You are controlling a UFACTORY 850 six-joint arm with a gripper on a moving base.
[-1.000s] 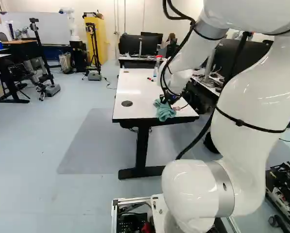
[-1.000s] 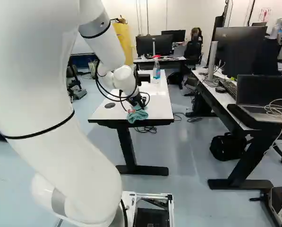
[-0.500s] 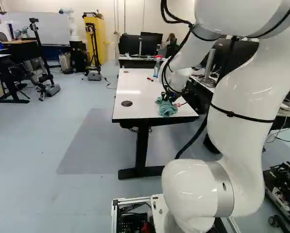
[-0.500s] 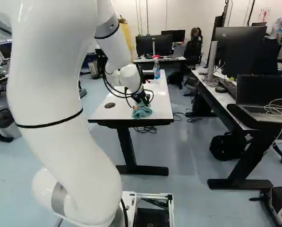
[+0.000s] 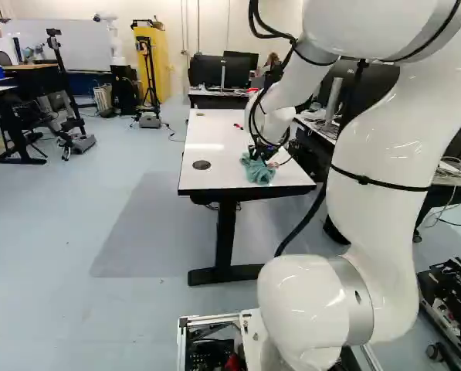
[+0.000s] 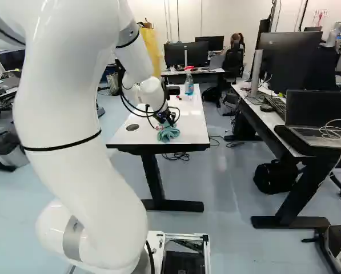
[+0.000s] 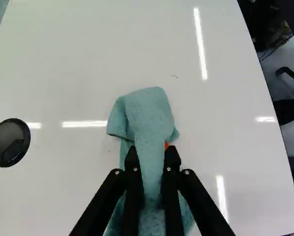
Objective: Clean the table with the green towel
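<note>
So the jaws are clamped on the green towel [image 6: 168,134], with a fold of it bunched between them and the cloth sticking out both ahead of and below the grip. A little bit of orange pad [image 7: 167,145] peeks out beside the cloth. The towel is down on the white counter [image 5: 222,154], close to the end nearest the base, and the arm [image 6: 153,91] reaches out over the top to it.

There's a black round cap [image 7: 9,142] set into the counter off to one side of the towel, well apart from it. A few tiny dark specks [image 7: 174,76] sit on the white surface ahead of the towel. Farther along the counter there's a spray bottle [image 6: 189,84] with a red top, standing upright, plus some small red and dark thing [image 5: 238,126] I can't make out.

Over at the right of the right base view, a side desk [image 6: 259,120] has an open laptop [image 6: 317,111] and a keyboard [image 6: 276,106] on it. Some dark cables [image 6: 177,156] hang under the counter.
</note>
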